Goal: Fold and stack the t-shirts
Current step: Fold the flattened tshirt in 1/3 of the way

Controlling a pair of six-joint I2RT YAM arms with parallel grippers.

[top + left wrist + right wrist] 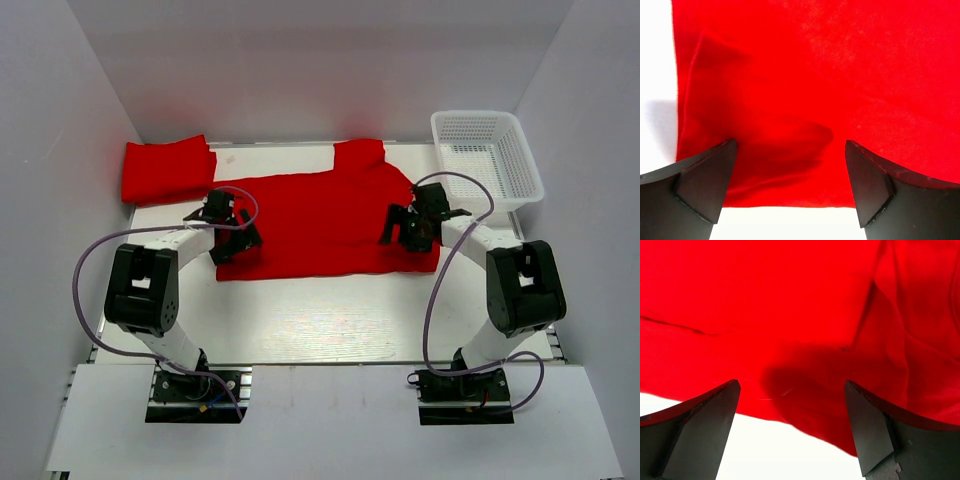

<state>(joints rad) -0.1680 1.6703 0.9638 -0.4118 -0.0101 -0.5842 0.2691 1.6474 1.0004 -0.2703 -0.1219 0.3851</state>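
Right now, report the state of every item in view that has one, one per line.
spread t-shirt: laid out mid-table, lightly wrinkled, not stacked.
folded t-shirt: folded, lying at the back left.
basket: upright at the back right, nothing visible inside.
left claw: open, over the spread shirt's near left edge.
right claw: open, over its near right edge.
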